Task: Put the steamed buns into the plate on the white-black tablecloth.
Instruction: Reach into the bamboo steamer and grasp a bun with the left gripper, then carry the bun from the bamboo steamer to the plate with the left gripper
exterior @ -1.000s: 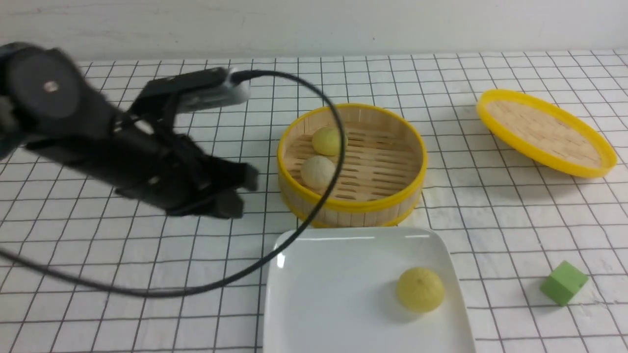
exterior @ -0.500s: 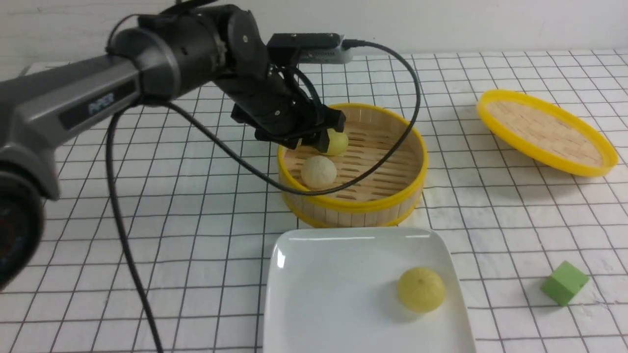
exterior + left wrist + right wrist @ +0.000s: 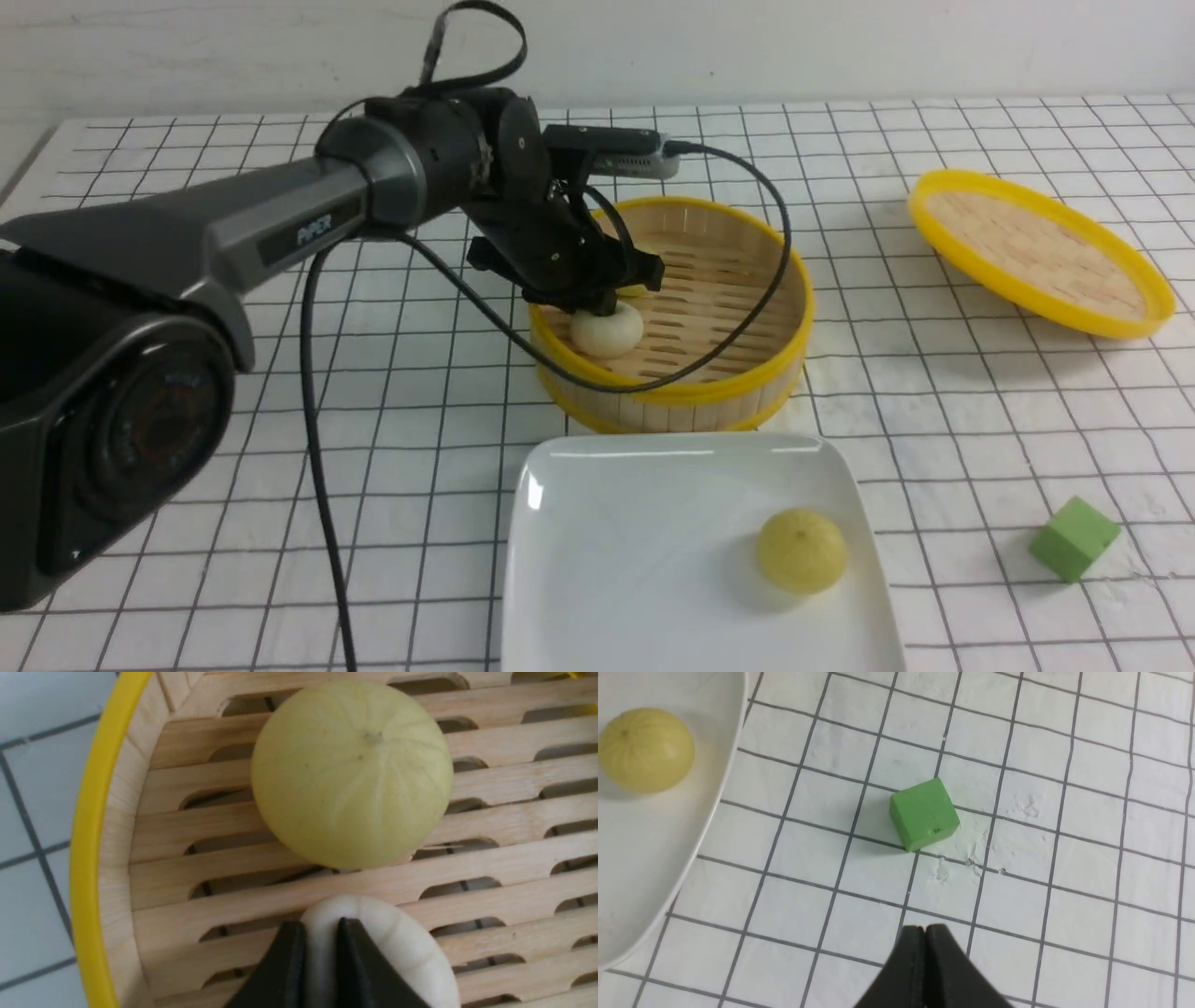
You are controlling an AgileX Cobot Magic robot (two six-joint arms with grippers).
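The left hand [image 3: 322,927], jaws nearly together, pinches the white bun [image 3: 397,947] in the steamer [image 3: 86,858]; its wrist view shows a yellow bun [image 3: 350,774] beside, nearly hidden from the front. A third bun [image 3: 801,551] lies on the plate [image 3: 635,560]. The right hand [image 3: 924,929], closed, empty, hovers near the cube [image 3: 924,814]

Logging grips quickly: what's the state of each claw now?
Left claw: closed on the white bun.
Right claw: closed, empty.
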